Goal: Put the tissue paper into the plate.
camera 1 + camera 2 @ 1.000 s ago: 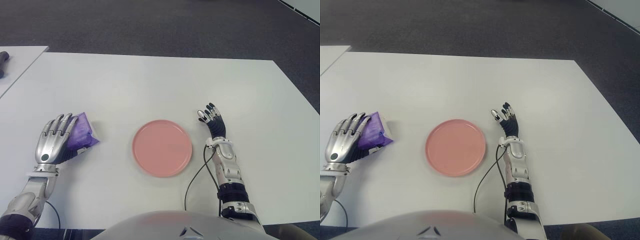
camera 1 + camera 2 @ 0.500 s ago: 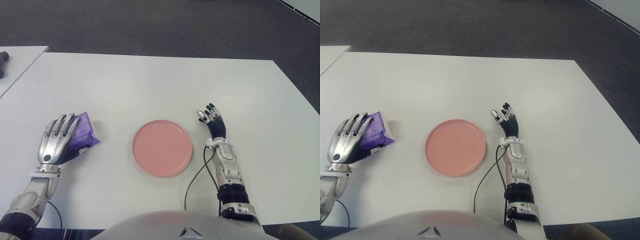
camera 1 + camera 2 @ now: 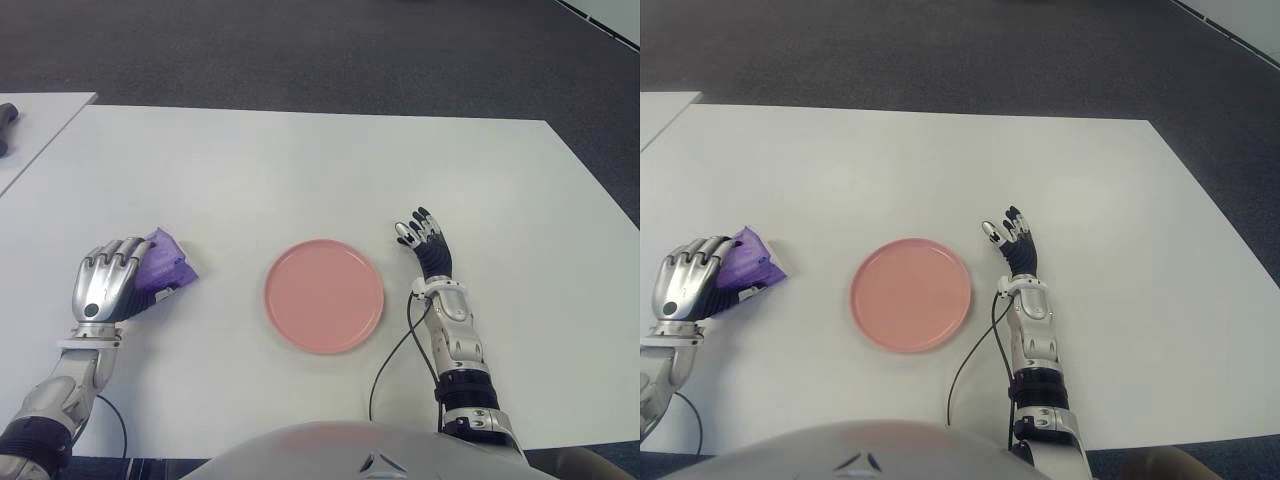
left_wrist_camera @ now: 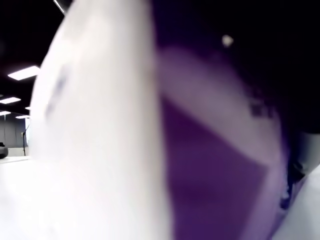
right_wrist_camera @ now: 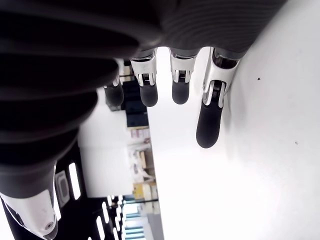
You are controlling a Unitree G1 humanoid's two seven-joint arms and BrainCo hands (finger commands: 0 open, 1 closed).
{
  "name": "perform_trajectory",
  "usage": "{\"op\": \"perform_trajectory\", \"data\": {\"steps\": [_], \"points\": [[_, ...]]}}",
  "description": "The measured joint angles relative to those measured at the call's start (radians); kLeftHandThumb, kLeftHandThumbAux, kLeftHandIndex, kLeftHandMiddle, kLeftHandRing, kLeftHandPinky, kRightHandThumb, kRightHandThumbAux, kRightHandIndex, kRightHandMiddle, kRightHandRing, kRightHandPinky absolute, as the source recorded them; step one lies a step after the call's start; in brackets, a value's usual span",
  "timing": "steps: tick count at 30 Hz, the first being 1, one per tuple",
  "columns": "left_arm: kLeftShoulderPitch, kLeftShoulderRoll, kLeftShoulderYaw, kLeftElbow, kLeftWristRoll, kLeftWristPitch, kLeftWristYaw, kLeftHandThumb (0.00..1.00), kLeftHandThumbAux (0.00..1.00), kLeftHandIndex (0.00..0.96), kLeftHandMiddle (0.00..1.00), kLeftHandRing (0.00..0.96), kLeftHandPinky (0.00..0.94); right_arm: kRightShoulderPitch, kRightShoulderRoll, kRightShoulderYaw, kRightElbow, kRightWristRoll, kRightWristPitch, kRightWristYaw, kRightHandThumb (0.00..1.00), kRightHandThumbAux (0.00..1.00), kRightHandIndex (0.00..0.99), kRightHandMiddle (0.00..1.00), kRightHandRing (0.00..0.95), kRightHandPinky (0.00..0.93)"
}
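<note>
The purple tissue pack (image 3: 163, 268) sits on the white table (image 3: 300, 170), well left of the pink plate (image 3: 324, 295), with the left hand (image 3: 108, 280) curled over it. Up close, the wrist camera fills with purple wrapper. The right hand (image 3: 425, 244) shows relaxed, empty, just beside the plate's right.

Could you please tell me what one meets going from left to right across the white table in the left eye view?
Left robot hand curled on the purple tissue paper packet → round pink plate → right robot hand, fingers spread, holding nothing.
</note>
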Motion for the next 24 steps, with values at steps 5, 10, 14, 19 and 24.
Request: {"op": "perform_trajectory", "data": {"steps": [5, 10, 14, 19, 24], "points": [[-0.008, -0.003, -0.001, 0.02, -0.006, -0.04, 0.064, 0.742, 0.699, 0.442, 0.872, 0.874, 0.886, 0.0, 0.001, 0.0, -0.001, 0.0, 0.0, 0.0, 0.204, 0.66, 0.0, 0.0, 0.0, 0.009], [-0.024, -0.004, -0.005, 0.044, -0.008, -0.092, 0.111, 0.742, 0.7, 0.442, 0.894, 0.893, 0.892, 0.001, 0.002, 0.001, -0.001, -0.001, 0.0, -0.001, 0.204, 0.66, 0.0, 0.0, 0.0, 0.009], [-0.043, -0.004, -0.008, 0.064, -0.008, -0.122, 0.132, 0.742, 0.7, 0.442, 0.904, 0.9, 0.894, 0.001, 0.004, 0.001, 0.0, -0.001, 0.0, -0.002, 0.204, 0.66, 0.0, 0.0, 0.0, 0.009], [-0.06, -0.011, -0.008, 0.072, -0.013, -0.149, 0.134, 0.743, 0.7, 0.442, 0.905, 0.899, 0.89, 0.0, 0.007, 0.001, 0.003, -0.002, 0.0, -0.003, 0.204, 0.66, 0.0, 0.0, 0.0, 0.009], [-0.078, -0.024, -0.007, 0.079, -0.037, -0.17, 0.132, 0.744, 0.7, 0.442, 0.903, 0.894, 0.883, -0.003, 0.009, 0.002, 0.009, -0.003, 0.0, -0.007, 0.204, 0.66, 0.0, 0.0, 0.0, 0.009]]}}
